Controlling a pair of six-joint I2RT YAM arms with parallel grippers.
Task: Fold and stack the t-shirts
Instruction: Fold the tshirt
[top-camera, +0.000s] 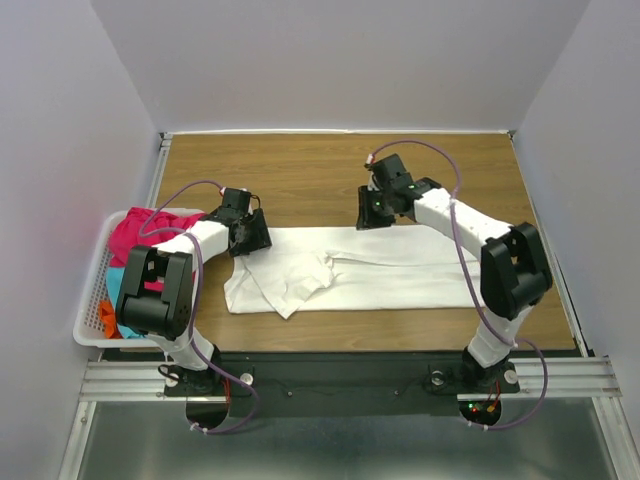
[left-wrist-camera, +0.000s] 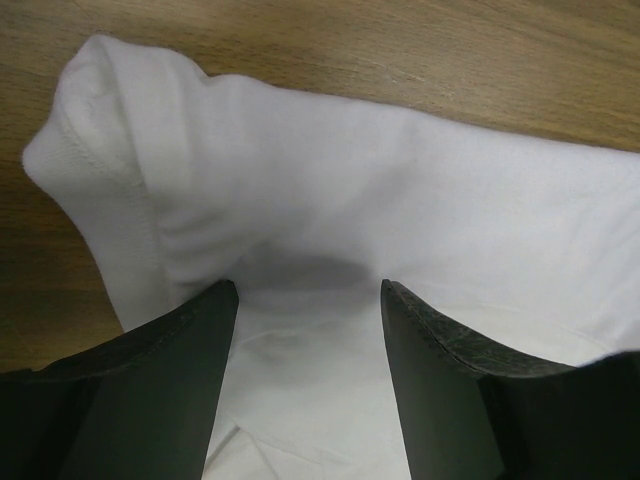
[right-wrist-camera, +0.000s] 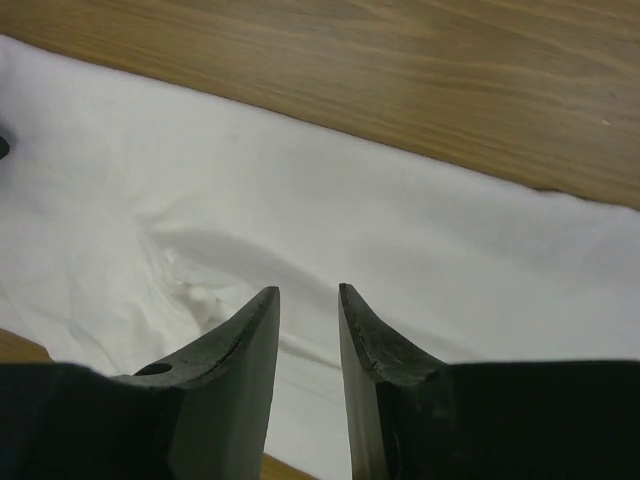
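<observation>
The left claw (left-wrist-camera: 310, 288) gapes wide and the right claw (right-wrist-camera: 308, 290) narrow, both empty over the twelve o'clock edge of the partly folded white t-shirt (top-camera: 390, 275) on the tabletop (top-camera: 300, 170), while the coloured t-shirts (top-camera: 135, 235) lie unfolded in the basket (top-camera: 92, 310) at nine o'clock.

No readable text, label, brand or number on anything in view.

White t-shirt (top-camera: 380, 275) lies flat across the tabletop (top-camera: 300, 170), left end folded and rumpled, while magenta shirt (top-camera: 135, 235), cyan shirt (top-camera: 117, 280) and orange shirt (top-camera: 106, 318) sit heaped far left.
</observation>
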